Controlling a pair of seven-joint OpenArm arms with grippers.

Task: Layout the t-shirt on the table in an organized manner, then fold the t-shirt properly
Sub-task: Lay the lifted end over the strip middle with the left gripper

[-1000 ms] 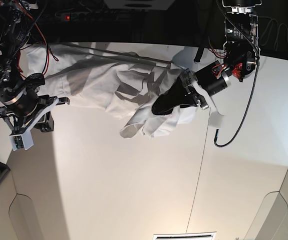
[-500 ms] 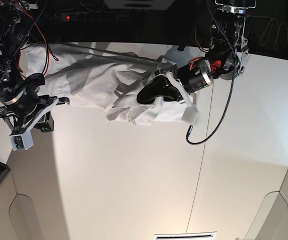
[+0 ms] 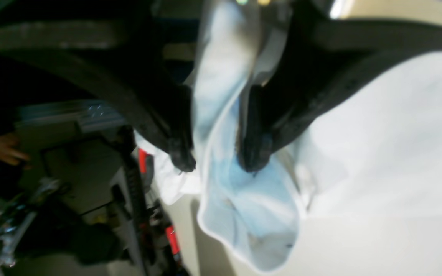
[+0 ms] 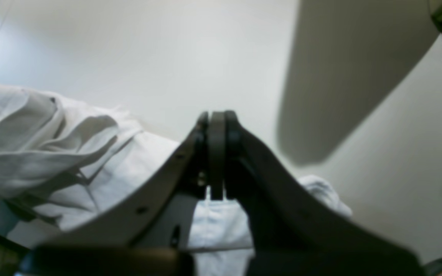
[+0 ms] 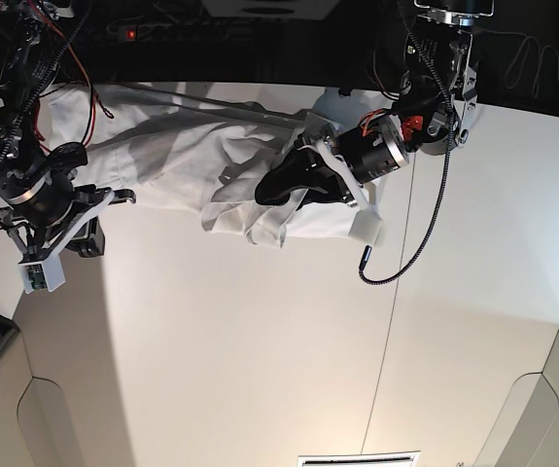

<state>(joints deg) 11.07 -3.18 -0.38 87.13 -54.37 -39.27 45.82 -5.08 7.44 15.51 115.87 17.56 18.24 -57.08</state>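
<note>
The left pincer (image 5: pixel 277 187), in the upper centre of the base view, is opening around a bunched fold of the t-shirt (image 5: pixel 182 156), cloth lying between its dark fingertips (image 3: pixel 182 159). The right pincer (image 4: pixel 215 153), at the left edge of that view, is pressed together with nothing between. The crumpled t-shirt is spread along the upper part of the white counter (image 5: pixel 260 350).

Base view overhead, wrist views close, all sharing t-shirt (image 5: pixel 182 156).
</note>
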